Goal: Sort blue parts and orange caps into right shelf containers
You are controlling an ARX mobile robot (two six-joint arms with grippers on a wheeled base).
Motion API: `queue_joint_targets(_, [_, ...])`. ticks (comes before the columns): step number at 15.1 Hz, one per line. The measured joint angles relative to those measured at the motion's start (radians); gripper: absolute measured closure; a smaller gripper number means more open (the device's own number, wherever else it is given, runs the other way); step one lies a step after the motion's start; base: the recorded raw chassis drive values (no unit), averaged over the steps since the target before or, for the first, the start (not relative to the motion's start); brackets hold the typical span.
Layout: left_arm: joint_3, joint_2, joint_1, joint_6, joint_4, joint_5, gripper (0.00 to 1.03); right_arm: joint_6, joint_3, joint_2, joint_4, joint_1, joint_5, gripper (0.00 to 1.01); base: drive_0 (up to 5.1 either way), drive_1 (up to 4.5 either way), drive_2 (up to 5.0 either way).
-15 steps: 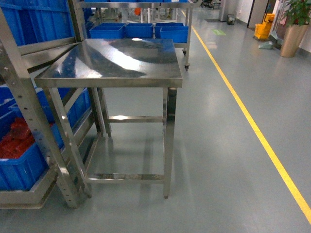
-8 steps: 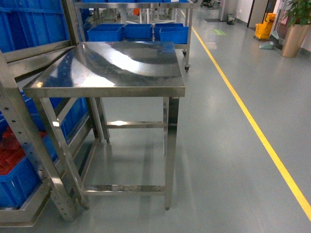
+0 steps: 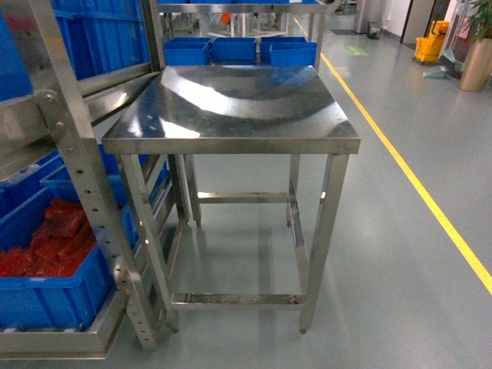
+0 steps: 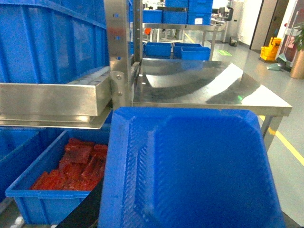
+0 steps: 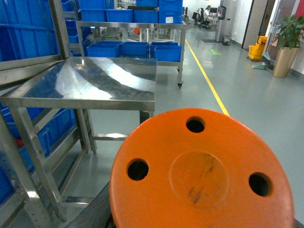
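- Steel table [image 3: 231, 108] stands beside the shelf rack [image 3: 77, 154].
- Blue part [image 4: 190, 171] fills the left wrist view, orange cap [image 5: 204, 171] the right.
- Either tool's grip: holding its item.

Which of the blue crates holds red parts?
The low crate on the left shelf, beside the steel table; the three crates behind the table show no red.

Robot body barely visible: dark sliver at bottom edge of each wrist view, details indistinct.
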Motion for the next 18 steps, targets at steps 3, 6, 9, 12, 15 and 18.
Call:
queue_joint_targets(3, [0.000, 0.000, 0.000, 0.000, 0.004, -0.001, 0.60, 0.000, 0.000, 0.000, 0.004, 0.000, 0.000, 0.56, -4.9, 2.44, 2.4])
queue_joint_targets(6, [0.000, 0.000, 0.000, 0.000, 0.003, 0.000, 0.60, 0.000, 0.000, 0.000, 0.000, 0.000, 0.000, 0.56, -5.0, 2.38, 2.4])
queue_joint_targets(9, [0.000, 0.000, 0.000, 0.000, 0.002, 0.000, 0.60, 0.000, 0.000, 0.000, 0.002, 0.000, 0.000, 0.56, -4.9, 2.46, 2.5])
queue_joint_targets(12, [0.000, 0.000, 0.000, 0.000, 0.000, -0.001, 0.60, 0.000, 0.000, 0.000, -0.001, 0.000, 0.000, 0.56, -5.1, 2.31, 2.3])
queue_joint_targets(15, [0.000, 0.000, 0.000, 0.000, 0.000, 0.000, 0.60, 0.000, 0.000, 0.000, 0.000, 0.000, 0.000, 0.56, -5.0, 2.40, 2.4])
queue_joint_targets(18, [0.000, 0.000, 0.000, 0.000, 0.002, 0.000, 0.60, 0.000, 0.000, 0.000, 0.001, 0.000, 0.000, 0.56, -5.1, 2.30, 2.3])
